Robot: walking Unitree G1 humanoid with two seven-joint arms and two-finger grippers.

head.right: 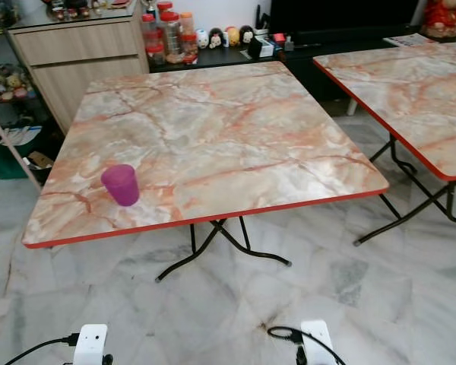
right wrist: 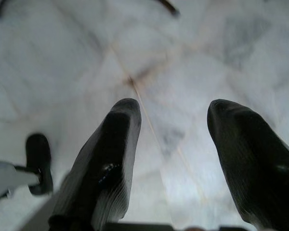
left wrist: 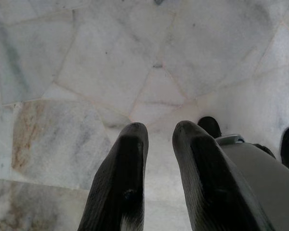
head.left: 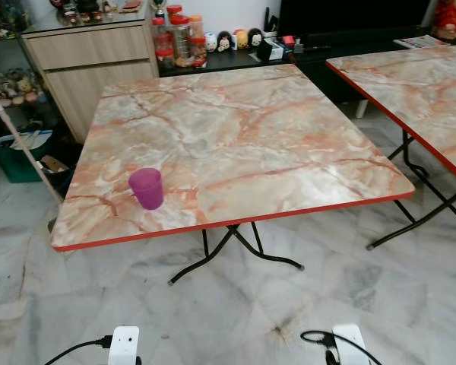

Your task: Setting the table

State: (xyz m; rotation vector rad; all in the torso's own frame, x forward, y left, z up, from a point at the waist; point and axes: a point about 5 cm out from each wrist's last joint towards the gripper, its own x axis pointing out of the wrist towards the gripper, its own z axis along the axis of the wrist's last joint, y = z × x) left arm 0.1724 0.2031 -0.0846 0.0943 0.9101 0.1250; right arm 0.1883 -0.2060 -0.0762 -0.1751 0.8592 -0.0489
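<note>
- Purple cup point(head.left: 147, 188) stands upright near the marble-pattern folding table's point(head.left: 289, 129) red front edge, left side; whether it holds anything cannot be told
- Second table point(head.left: 410, 91) stands apart to the right; open marble floor point(head.left: 235, 312) between
- Left gripper point(left wrist: 159, 139) and right gripper point(right wrist: 173, 120) hang over the floor, fingers parted, grasping nothing

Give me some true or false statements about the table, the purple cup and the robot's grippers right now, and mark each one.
1. The purple cup stands upright on the marble-patterned table. True.
2. The cup sits at the table's far edge, by the cabinet. False: it is near the front edge, toward the robot's left.
3. The left gripper holds the cup. False: it hangs over the floor, holding nothing.
4. The right gripper has its jaws apart, nothing between them. True.
5. A second table stands on the robot's right. True.
</note>
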